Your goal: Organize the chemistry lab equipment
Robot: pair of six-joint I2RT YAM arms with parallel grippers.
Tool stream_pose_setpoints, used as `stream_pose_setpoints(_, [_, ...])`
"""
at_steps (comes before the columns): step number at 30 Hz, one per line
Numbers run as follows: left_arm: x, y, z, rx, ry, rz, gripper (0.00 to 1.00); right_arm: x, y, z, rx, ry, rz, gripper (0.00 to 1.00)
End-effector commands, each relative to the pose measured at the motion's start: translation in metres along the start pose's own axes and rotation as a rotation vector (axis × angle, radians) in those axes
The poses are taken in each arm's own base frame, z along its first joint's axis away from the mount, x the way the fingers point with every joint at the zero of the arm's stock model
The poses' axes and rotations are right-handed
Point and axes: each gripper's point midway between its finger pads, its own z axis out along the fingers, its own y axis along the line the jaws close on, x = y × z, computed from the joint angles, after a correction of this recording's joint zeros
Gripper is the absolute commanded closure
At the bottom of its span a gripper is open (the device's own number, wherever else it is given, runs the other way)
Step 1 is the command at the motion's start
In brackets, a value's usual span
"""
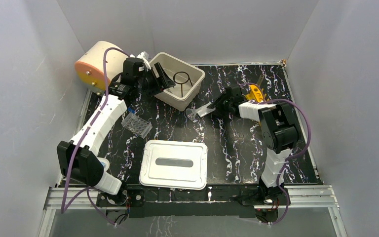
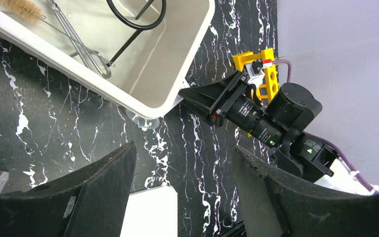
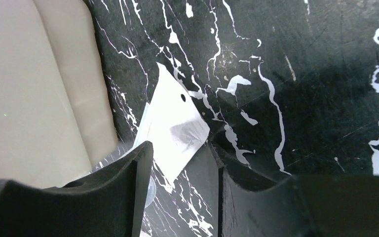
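A cream bin (image 1: 193,74) at the back holds a black wire ring stand (image 1: 181,78), metal forceps (image 2: 81,42) and a tan-bristled brush (image 2: 22,7). My left gripper (image 1: 162,79) hovers by the bin's left rim, open and empty (image 2: 185,163). A clear plastic packet (image 1: 203,110) lies on the mat just right of the bin. My right gripper (image 1: 217,105) is down at it, and the packet's lower corner (image 3: 175,128) lies between the open fingers (image 3: 182,148). A clear round piece (image 3: 150,190) shows beside the left finger and under the bin's corner (image 2: 145,121).
A white lid (image 1: 174,164) lies near the front centre. A clear tube rack (image 1: 137,125) sits left of it. A big cream cylinder with an orange face (image 1: 96,66) stands at the back left. A yellow holder (image 1: 255,93) is behind the right arm. Grey walls enclose the table.
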Motion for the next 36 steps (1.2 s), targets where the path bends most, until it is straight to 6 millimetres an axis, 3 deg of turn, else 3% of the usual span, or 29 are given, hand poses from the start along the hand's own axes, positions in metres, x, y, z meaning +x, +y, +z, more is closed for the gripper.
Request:
stream_pose_setpoints(1, [-0.003, -0.008, -0.013, 0.03, -0.018, 0.006, 0.31, -0.002, -0.03, 0.014, 0.072, -0.073, 0.039, 0.48])
stream_pose_setpoints(4, [-0.005, -0.016, -0.013, 0.065, -0.014, 0.017, 0.31, -0.01, -0.021, 0.017, 0.042, -0.096, -0.016, 0.5])
stream_pose_setpoints(12, [-0.002, -0.011, -0.01, 0.046, -0.003, 0.006, 0.3, -0.013, 0.006, 0.022, -0.077, -0.088, -0.043, 0.64])
stream_pose_setpoints(16, [-0.001, -0.009, -0.009, 0.043, 0.002, -0.001, 0.3, -0.014, 0.017, 0.023, -0.122, -0.079, -0.066, 0.75])
stream_pose_setpoints(22, [-0.001, -0.008, -0.009, 0.039, -0.002, 0.004, 0.3, -0.022, 0.025, 0.016, -0.145, -0.112, -0.096, 1.0])
stream_pose_setpoints(29, [-0.001, -0.008, -0.011, 0.038, -0.007, 0.008, 0.3, -0.038, 0.029, -0.012, -0.114, -0.173, -0.156, 1.0])
stream_pose_setpoints(36, [0.0, -0.009, -0.009, 0.043, 0.0, 0.009, 0.3, -0.048, 0.049, -0.06, -0.155, -0.237, -0.287, 1.0])
